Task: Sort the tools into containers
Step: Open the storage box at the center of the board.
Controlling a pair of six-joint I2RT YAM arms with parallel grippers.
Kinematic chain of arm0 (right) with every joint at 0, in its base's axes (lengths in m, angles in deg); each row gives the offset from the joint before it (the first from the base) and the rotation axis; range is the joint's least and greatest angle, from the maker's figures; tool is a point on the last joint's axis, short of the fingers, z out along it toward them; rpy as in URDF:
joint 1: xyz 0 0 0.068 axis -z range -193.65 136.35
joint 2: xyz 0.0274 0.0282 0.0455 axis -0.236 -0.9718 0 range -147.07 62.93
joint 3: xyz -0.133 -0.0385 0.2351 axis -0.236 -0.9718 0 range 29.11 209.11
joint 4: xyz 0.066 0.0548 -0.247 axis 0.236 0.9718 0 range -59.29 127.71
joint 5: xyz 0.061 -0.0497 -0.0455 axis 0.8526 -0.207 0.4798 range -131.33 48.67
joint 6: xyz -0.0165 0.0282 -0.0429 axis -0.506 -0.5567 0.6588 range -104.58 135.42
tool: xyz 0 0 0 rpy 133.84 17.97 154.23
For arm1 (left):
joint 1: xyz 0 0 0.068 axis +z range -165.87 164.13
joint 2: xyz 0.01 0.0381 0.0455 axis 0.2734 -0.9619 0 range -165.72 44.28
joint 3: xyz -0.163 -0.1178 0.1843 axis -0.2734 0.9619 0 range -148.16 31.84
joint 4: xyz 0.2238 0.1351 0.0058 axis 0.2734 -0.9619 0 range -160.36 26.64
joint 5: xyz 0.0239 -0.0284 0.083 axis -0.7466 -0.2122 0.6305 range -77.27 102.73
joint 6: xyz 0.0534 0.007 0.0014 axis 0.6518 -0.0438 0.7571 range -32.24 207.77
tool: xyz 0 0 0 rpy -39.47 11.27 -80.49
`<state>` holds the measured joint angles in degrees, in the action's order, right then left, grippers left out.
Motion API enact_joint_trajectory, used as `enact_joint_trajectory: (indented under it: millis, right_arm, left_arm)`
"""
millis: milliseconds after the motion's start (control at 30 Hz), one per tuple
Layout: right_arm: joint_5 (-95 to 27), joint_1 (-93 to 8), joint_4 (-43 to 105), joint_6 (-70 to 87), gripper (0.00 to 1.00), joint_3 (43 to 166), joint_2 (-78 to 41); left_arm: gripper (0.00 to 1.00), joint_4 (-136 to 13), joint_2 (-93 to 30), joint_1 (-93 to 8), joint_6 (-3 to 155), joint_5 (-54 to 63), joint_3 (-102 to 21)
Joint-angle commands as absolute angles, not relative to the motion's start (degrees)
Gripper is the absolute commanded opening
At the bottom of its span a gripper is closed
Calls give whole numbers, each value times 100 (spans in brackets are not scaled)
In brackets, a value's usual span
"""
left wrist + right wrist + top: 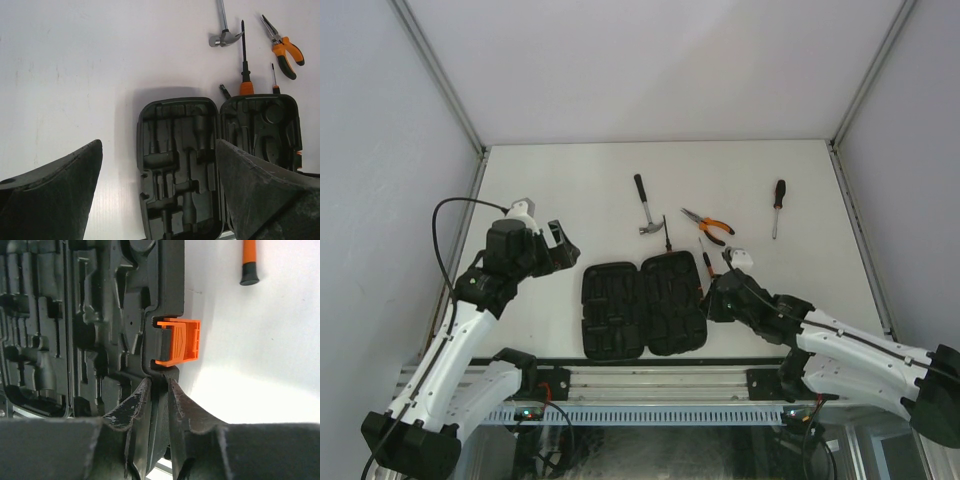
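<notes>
R gripper (159, 385): jaws nearly closed and pinched on the right rim of the tool case (115, 315), one finger inside the wall and one outside. Just ahead of the fingertips the orange latch (180, 342) is seen, sticking out on the outer side. Further ahead and to the right, an orange-and-black screwdriver handle (248, 262) is laid on the table (260, 340), apart from the rim.

L gripper (159, 145): jaws spread wide, nothing held. It hangs above the table w/ the case below and ahead of it.

Risks: only a narrow wall is taken, so a slip is judged likely if the case is pulled or lifted. If the rim is raised, the held half could be folded over on its hinge and the slots shut off before any tool is in. A sideways drag could snag the latch or knock the screwdriver.

Orientation: the case is laid open, slots up, halves flat side by side. Its long axis runs straight ahead from the R fingers, w/ the hinge line parallel to it on the far side of the held half. Beyond the case the hammer (644, 208), pliers (710, 225) and long screwdriver (777, 205) are laid out. None is slotted yet.
</notes>
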<state>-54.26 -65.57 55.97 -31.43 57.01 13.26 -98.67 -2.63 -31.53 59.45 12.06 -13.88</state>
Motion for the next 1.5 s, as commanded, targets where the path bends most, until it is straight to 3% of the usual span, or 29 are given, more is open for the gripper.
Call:
enact_joint_trajectory:
  millis: [0,533,700,867,967,1467]
  right_arm:
    - [-5419,-6809,5015,-3232,16,6010,1298]
    - [-5592,-7536,3573,-3866,11,6666,-550]
    - [-5479,-7537,3261,-3419,17,6834,-858]
    - [-5548,-7499,3397,-2990,36,6856,-662]
    - [-5921,-7420,3826,-3011,42,6843,-430]
    - [-6335,-6916,4209,-3713,44,5848,911]
  left_arm:
    - [97,-9777,-239,-3117,6000,1079,-1276]
    - [94,-10020,-191,-3191,5570,1260,-922]
    - [94,-10217,-170,-3668,5385,1831,-792]
    - [93,-10273,-479,-4288,5018,2527,-823]
    - [91,-10291,-845,-4652,4956,2823,-870]
    - [86,-10013,-2032,-6236,4125,3285,-989]
